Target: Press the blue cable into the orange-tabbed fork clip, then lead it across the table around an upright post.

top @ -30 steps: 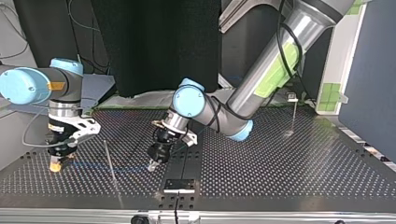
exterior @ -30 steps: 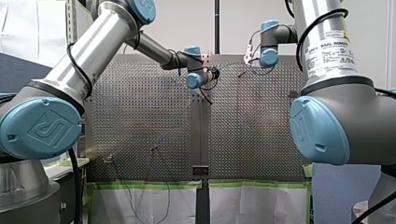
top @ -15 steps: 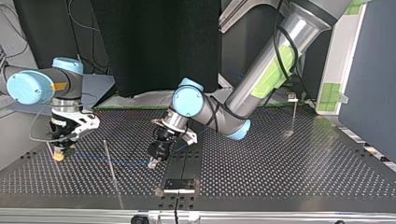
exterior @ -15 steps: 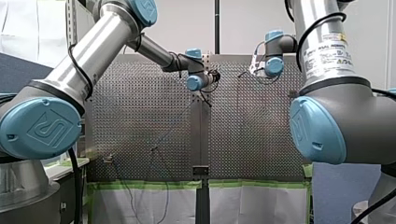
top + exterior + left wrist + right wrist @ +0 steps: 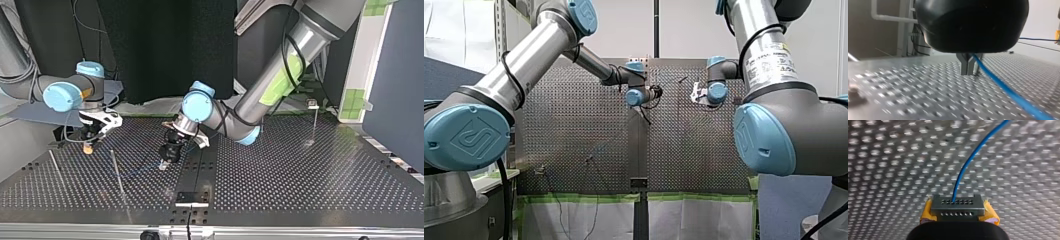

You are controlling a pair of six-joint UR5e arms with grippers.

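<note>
The blue cable (image 5: 973, 155) runs slack over the perforated table between both grippers. In the right wrist view my right gripper (image 5: 957, 207), with yellow pads, is shut on the cable's end. At the top view's left it (image 5: 88, 148) hangs just above the table. My left gripper (image 5: 969, 67) is shut on the cable (image 5: 1003, 87) further along, low over the plate. In the top view it (image 5: 164, 163) is near the middle. A thin upright post (image 5: 117, 174) stands between the two grippers, nearer the front edge. I cannot make out the orange-tabbed clip.
A second leaning post (image 5: 55, 167) stands at the top view's far left. A taller post with a small clip on top (image 5: 314, 120) stands at its right. A black bracket (image 5: 192, 197) sits at the front edge.
In the top view my right gripper has moved back from the front edge and toward the right, carrying the cable end. My left gripper has shifted slightly back, still shut on the cable.
</note>
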